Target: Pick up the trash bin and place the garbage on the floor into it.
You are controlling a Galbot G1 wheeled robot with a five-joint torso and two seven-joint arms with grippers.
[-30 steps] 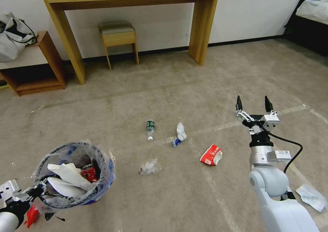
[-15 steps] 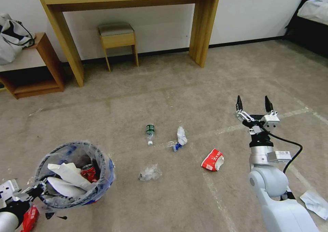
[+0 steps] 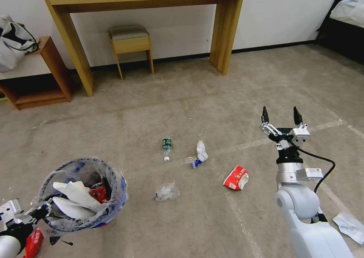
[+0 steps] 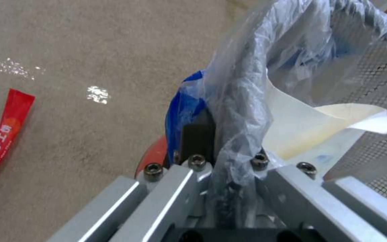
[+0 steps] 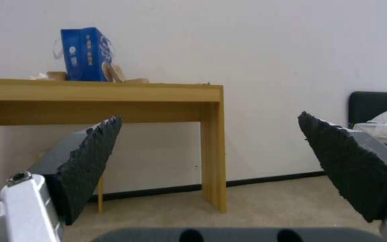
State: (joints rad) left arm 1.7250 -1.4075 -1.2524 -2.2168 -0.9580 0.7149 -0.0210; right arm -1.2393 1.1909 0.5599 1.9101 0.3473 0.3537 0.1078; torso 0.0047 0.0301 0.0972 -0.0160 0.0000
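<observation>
My left tool (image 3: 36,212): low at my left, clamped on the near rim of the trash bin (image 3: 113,182); the left wrist view shows the pinch on the bag-wrapped rim (image 4: 236,134).
Bin: held at my left side, mouth up, already carrying white paper and a crushed red can (image 3: 98,191). Whether its base rests on the floor (image 3: 197,220) I cannot tell.
Red wrapper by the bin (image 3: 32,243): on the carpet just beside my left tool, near the bin's base.
My right tool (image 3: 281,116): raised at my right, pointing up and forward, pads (image 5: 90,158) wide apart and holding nothing.
White scrap at my right (image 3: 350,225): flat on the floor beside the right arm's base, the nearest litter on that side.
Red packet (image 3: 236,177): the relation I judge the next reach turns on. It lies on the floor left of and nearer than my right tool, far closer to that arm than to the left. Its long axis runs slantwise, from near-left to far-right.
Clear plastic wad (image 3: 166,191): between the bin and the red packet, near the bin.
White-and-blue crumple (image 3: 200,153): farther out, towards the middle.
Green-labelled bottle (image 3: 166,148): just left of the crumple, lying with its cap towards me.
In the way: nothing stands between my right tool and the red packet, as far as I can judge.
Far: a wooden counter (image 3: 223,30) and a stool (image 3: 131,41) against the wall, well apart from the litter.
</observation>
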